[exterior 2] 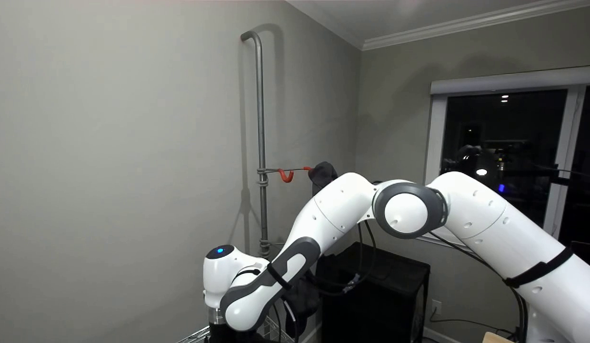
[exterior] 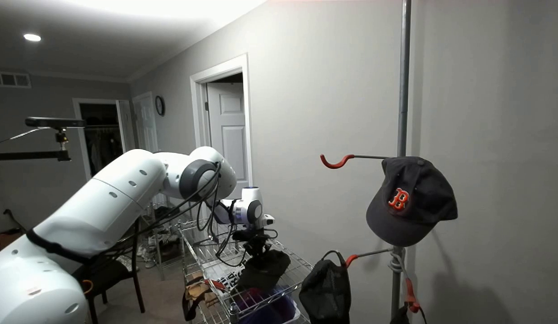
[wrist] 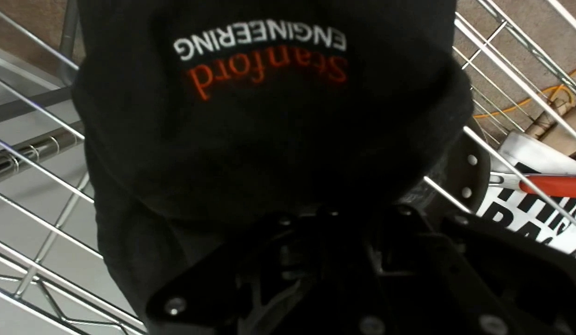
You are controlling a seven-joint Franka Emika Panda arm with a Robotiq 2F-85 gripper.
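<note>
Hanging over the wire tabletop (exterior: 298,262), the end effector (wrist: 364,216) is seen right at the black cap (wrist: 264,130); it's nearly shut, but it can't be told if it's clamped on or still closing, b/c its tips are lost in the dark. In an ext. view, the cap is placed close to the tabletop's near edge, & by that edge's corner a mesh cap (exterior: 326,290) is hung on a red hook (exterior: 351,259). A gap is left there btwn the arm (exterior: 110,202) & metal pole (exterior: 402,112). In the wrist view, wires are shown on both sides of the cap. The arm's bent & stretched far out, w/ its wrist pointed down.
</note>
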